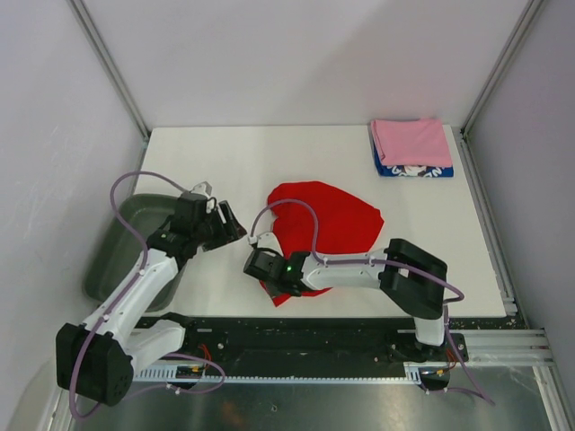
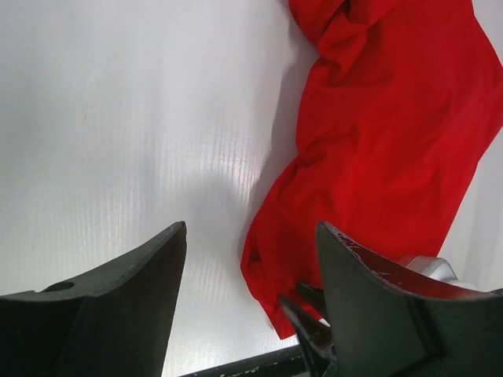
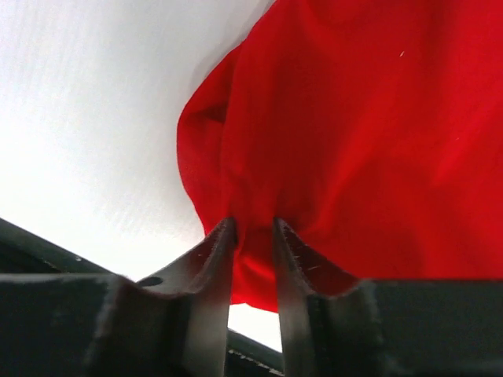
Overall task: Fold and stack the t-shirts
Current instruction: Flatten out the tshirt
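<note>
Three shirts share the white table [image 1: 225, 153], with a grey-green tray [image 1: 112, 260] hanging off its left edge; the red t-shirt [image 1: 337, 215] is the largest thing on it, lying rumpled and unfolded in the middle toward the near edge, its print not visible from any view. At the far right corner sits a neat stack, the pink t-shirt [image 1: 411, 139] folded on top of the blue t-shirt [image 1: 413, 170]; by that, two of the three look done, and the red one is the piece in hand, at the stage of being picked up and spread rather than folded.

The right gripper [image 3: 253, 224] lies low at the shirt's near-left corner, its jaws drawn narrow with a bunch of red cloth pinched between them; the fabric gathers into creases toward that pinch. The left gripper [image 2: 251, 228] hovers over bare table just beside the same edge of the shirt, jaws spread wide and holding nothing.

The next move probably calls for the left gripper to close on a second point along that edge, apart from the right's hold; then both could lift and draw the cloth flat; a pinch through several layers would drag the bunch instead of opening it.
</note>
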Motion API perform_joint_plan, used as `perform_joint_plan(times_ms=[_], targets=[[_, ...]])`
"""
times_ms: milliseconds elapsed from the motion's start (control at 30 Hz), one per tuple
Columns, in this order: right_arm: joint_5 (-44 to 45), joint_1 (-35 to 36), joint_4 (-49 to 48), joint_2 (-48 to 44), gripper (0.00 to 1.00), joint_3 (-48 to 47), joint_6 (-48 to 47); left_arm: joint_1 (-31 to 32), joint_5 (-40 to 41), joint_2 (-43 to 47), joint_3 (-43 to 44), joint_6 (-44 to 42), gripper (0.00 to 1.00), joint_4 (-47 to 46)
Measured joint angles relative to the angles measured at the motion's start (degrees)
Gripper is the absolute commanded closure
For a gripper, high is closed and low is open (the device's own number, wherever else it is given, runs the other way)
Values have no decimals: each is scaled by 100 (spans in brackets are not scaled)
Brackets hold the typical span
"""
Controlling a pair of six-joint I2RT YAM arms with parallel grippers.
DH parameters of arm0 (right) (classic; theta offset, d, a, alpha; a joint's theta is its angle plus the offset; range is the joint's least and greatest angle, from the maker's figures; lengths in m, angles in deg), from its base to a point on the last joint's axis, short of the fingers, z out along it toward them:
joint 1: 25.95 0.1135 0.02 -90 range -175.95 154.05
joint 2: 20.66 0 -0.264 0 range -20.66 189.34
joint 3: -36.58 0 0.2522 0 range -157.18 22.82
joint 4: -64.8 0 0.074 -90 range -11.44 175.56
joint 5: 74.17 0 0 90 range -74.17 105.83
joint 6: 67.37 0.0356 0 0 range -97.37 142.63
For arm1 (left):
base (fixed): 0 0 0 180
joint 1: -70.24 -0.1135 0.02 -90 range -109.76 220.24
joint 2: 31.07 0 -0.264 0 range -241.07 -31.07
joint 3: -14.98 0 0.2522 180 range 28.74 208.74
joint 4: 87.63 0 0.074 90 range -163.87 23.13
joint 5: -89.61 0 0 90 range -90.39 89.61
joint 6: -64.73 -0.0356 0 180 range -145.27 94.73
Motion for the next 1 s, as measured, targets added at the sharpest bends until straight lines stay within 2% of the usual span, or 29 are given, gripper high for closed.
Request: perform_joint_plan(times_ms=[67,167,300,600,767,1000], targets=[[70,-26,55,0,94,-15,9,0,-76,-28,-11,-4,32,-9],[184,-81,195,-52,99,-22,52,2,-258,-129,-22,-17,35,-79],[404,-166,474,-470,100,-22,63,109,-466,-367,-28,-83,37,-186],[938,-719,896,-2302,100,-2,74,881,-638,-984,-28,-155,41,-457],[911,-1449,951,-2973,100,551,70,1290,-678,-1274,-9,-151,44,-643],[538,-2186,994,-3394,100,1453,59,1982,-699,-2028,348,-118,47,-828]])
